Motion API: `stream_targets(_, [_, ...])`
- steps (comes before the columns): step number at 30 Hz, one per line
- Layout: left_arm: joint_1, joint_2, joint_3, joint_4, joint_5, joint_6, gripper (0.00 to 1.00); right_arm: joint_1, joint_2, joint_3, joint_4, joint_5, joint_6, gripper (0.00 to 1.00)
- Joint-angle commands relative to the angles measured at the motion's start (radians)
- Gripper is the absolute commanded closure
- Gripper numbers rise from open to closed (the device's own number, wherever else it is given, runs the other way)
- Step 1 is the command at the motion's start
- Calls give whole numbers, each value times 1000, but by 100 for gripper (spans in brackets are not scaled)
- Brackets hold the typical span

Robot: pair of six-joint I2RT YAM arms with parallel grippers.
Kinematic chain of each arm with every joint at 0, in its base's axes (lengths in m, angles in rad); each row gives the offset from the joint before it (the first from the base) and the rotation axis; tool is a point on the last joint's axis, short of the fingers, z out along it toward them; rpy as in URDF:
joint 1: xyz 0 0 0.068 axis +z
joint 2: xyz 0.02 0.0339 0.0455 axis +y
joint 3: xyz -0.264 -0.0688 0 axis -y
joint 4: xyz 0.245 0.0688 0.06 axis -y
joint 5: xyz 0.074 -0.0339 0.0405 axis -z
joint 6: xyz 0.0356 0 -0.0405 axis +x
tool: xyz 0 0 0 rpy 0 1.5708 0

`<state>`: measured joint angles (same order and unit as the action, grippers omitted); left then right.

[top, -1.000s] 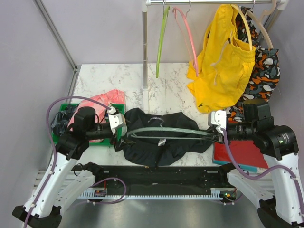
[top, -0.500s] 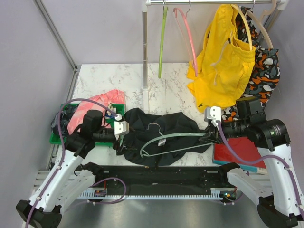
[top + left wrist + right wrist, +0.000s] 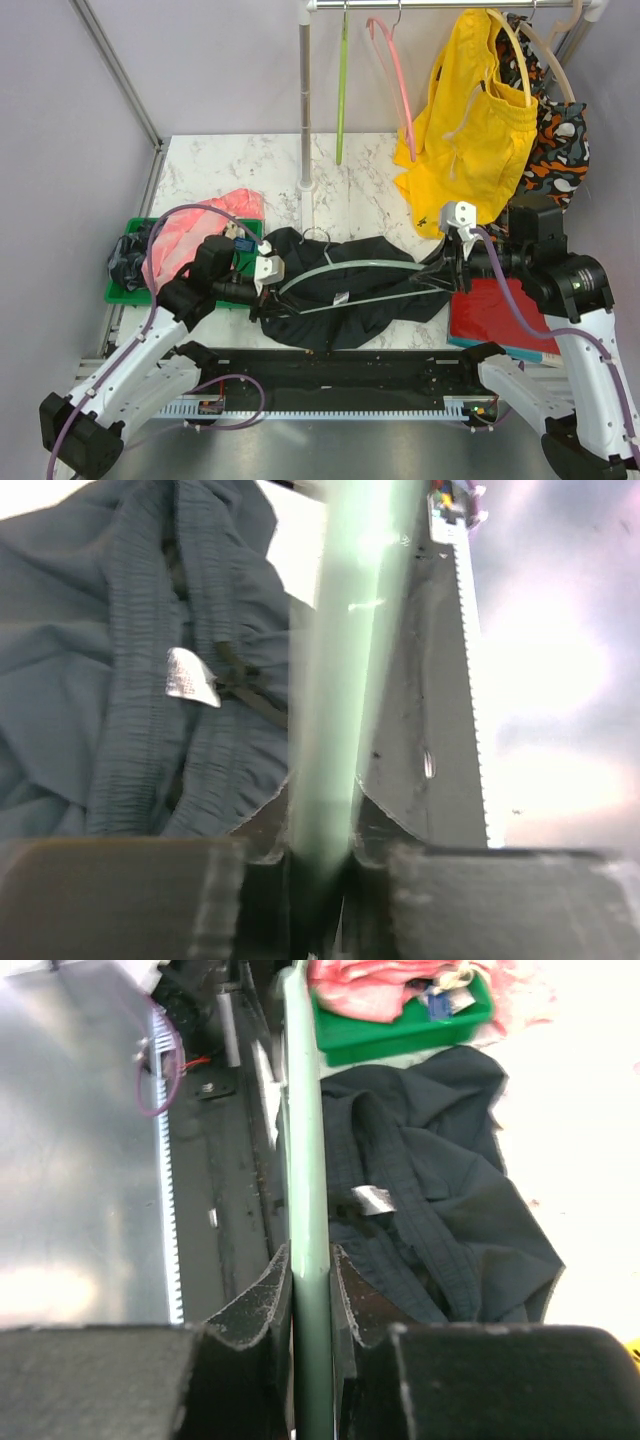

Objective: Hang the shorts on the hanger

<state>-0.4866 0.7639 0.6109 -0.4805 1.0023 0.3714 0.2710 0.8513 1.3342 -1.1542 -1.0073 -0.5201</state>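
Now, the shorts [image 3: 340,300] lie crumpled on the marble table [image 3: 230,165] between the two arms, with the small white label [image 3: 341,298] of the waistband facing up. The hanger [image 3: 352,267] stretches across them, just above the fabric; as far as I can see, no part of the shorts hangs over its bar yet. The left gripper [image 3: 270,292] is closed tightly on the left end of the hanger, and the right gripper [image 3: 447,272] is closed on the right end, so each wrist view shows the pale bar pinched between the fingers. I think the main danger comes from this double grip: the hanger is thin, and if the arms pull apart or turn out of step, it can bend, rotate in the fingers or slip out of one side. The waistband is bunched and its opening is not spread, so a hanger end pushed in can catch the dark drawstring or only drag the whole cloth along. The metal hook [image 3: 316,236] is near the upper edge of the fabric and can snag there.
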Motion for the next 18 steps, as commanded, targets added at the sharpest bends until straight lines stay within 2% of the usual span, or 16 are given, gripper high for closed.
stream_targets(1, [-4,-4,29,60,-59,-112,98,-3,58,-38,102,-4,101,84])
stream_targets(3, [-4,-21,20,60,-120,-103,98,-1,101,-94,125,64,178,64])
stream_targets(4, [-4,-32,21,45,-142,-66,98,-3,121,-105,102,68,157,41])
stream_targets(6, [-4,-25,45,10,-175,-7,98,-1,184,-110,67,99,149,26])
stream_targets(7, [-6,-15,62,-56,-180,82,98,-1,207,-96,47,134,129,2])
stream_targets(8, [-4,3,96,-85,-186,125,98,0,228,-39,18,139,91,2])
stream_targets(9, [-4,12,113,-116,-214,164,98,0,274,-2,-89,127,7,2])
stream_targets(10, [-4,26,128,-138,-228,220,98,0,299,40,-152,92,-159,2])
stream_targets(11, [-6,46,151,-177,-232,250,98,0,322,112,-201,78,-216,2])
stream_targets(14, [-10,104,199,-193,-235,297,98,17,393,207,-210,62,-236,2])
stream_targets(18, [-55,178,256,-193,-238,311,98,110,445,252,-109,64,-195,4])
